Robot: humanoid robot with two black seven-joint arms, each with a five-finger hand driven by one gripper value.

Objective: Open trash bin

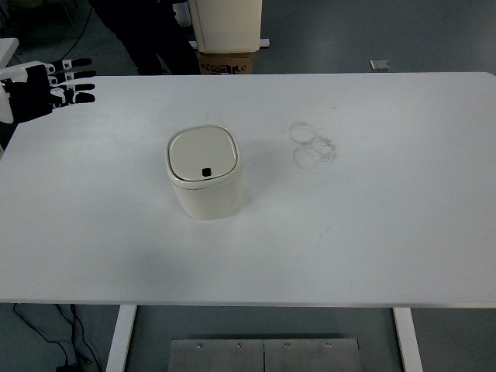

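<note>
Grey floor beyond a white table [372,232], bare but for faint ring-shaped smudges [312,145] right of centre. Item: one cream trash bin [206,173], rounded-square, standing upright left of the table's middle, lid shut flat (a small dark button near the lid's front edge). Item: left hand [48,85], black with pale joints, at the far left corner of the table, fingers [77,76] spread and extended toward the right, holding nothing, well apart from the bin. Behind the far edge: a beige cabinet [226,23] and a cardboard box [227,62].
</note>
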